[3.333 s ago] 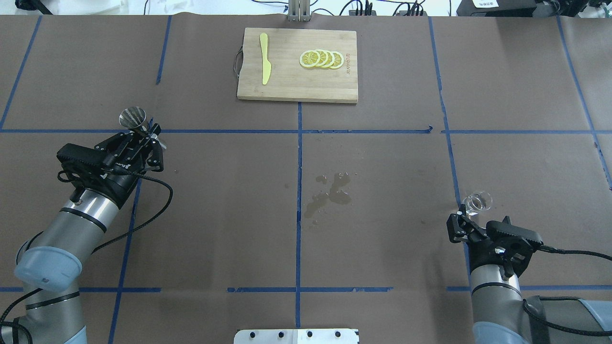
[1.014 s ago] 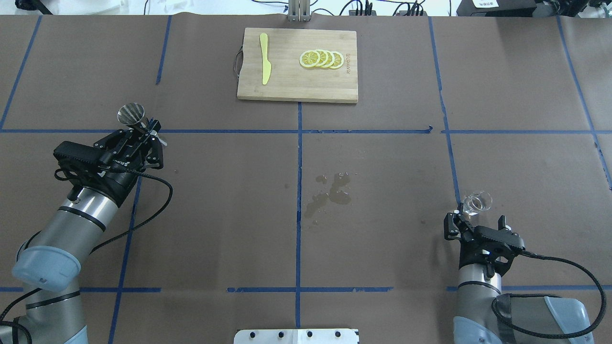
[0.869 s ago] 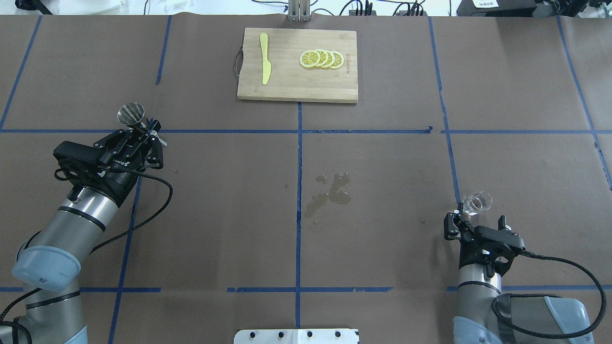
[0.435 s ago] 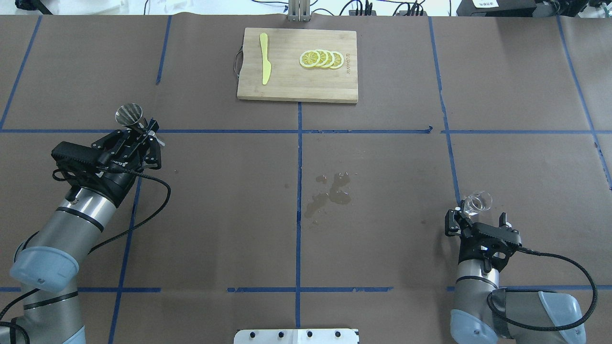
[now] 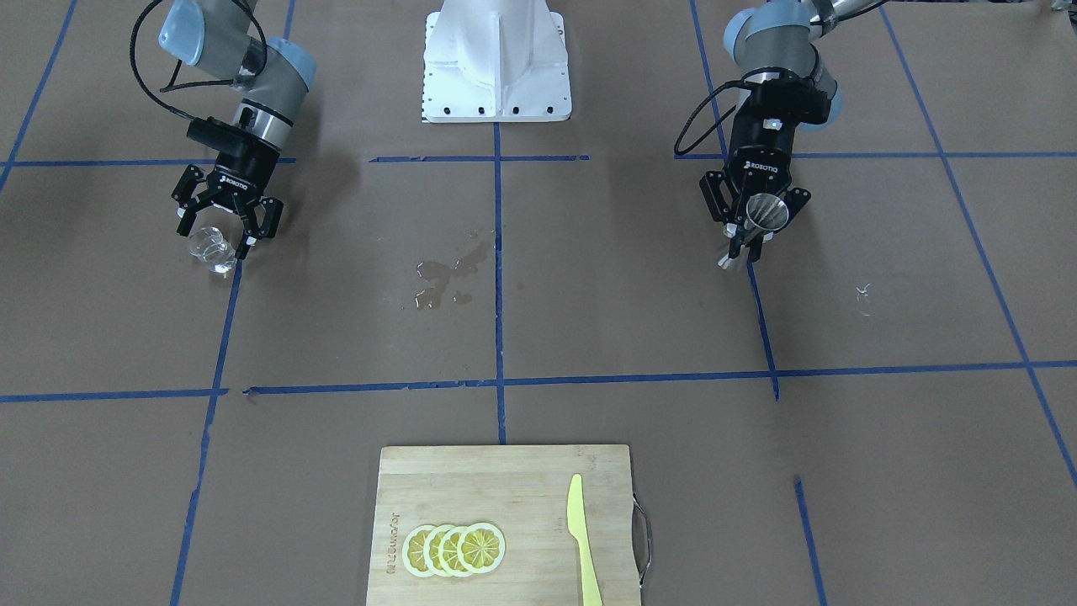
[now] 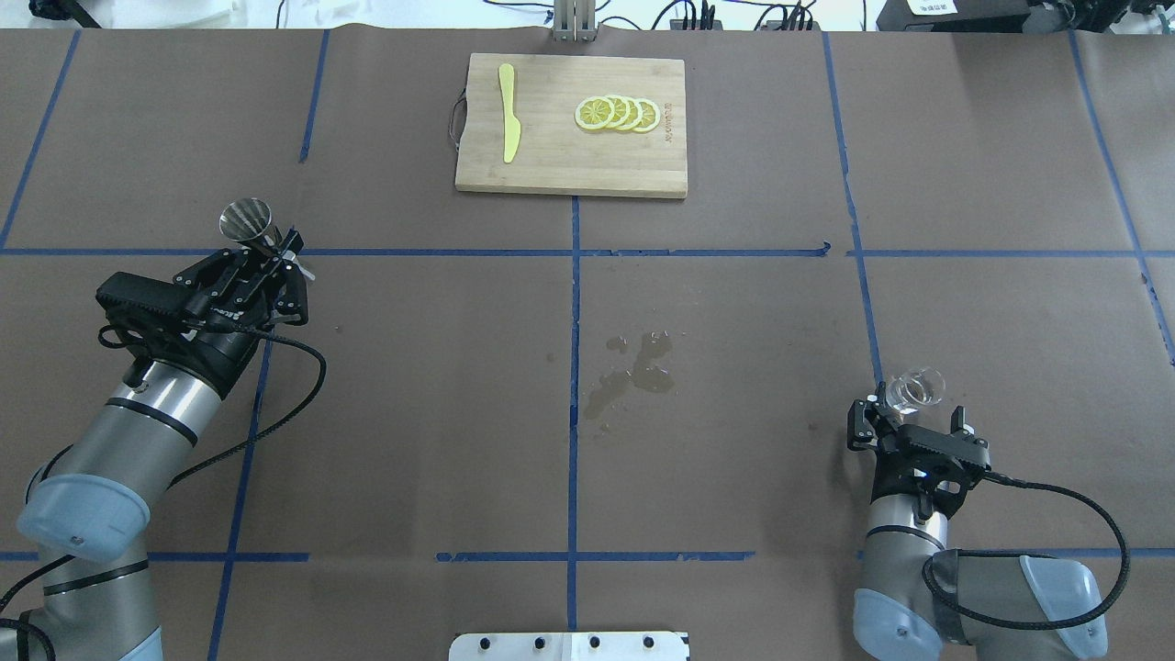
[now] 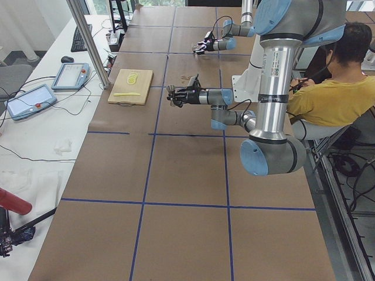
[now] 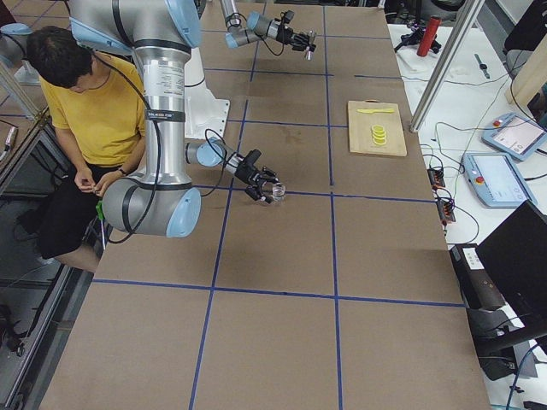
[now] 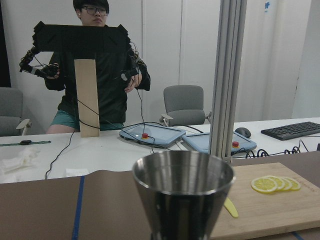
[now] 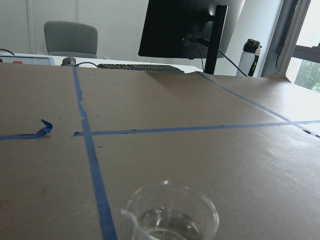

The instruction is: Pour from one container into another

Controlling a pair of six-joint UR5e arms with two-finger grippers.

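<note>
The steel jigger [image 6: 246, 218] is held upright above the table at the left, wide mouth up, with my left gripper [image 6: 274, 254] shut on its waist. It fills the left wrist view's lower middle, jigger [image 9: 182, 194], and also shows from the front, jigger [image 5: 767, 210]. The clear glass cup [image 6: 918, 387] stands on the table at the near right with a little clear liquid in it, cup [image 10: 170, 215]. My right gripper [image 6: 909, 420] is open, its fingertips on either side of the cup's near edge, touching nothing. From the front, the cup [image 5: 210, 248] sits just past that right gripper [image 5: 214, 229].
A wooden cutting board [image 6: 551, 156] at the far middle carries lemon slices [image 6: 617, 113] and a yellow knife [image 6: 508, 110]. A wet spill [image 6: 633, 372] marks the paper at the table's centre. A seated person [image 8: 85, 111] is beside the robot's base.
My right gripper has turned and moved up to the cup, its open fingers now flanking it. My left gripper has stayed in place with the jigger.
</note>
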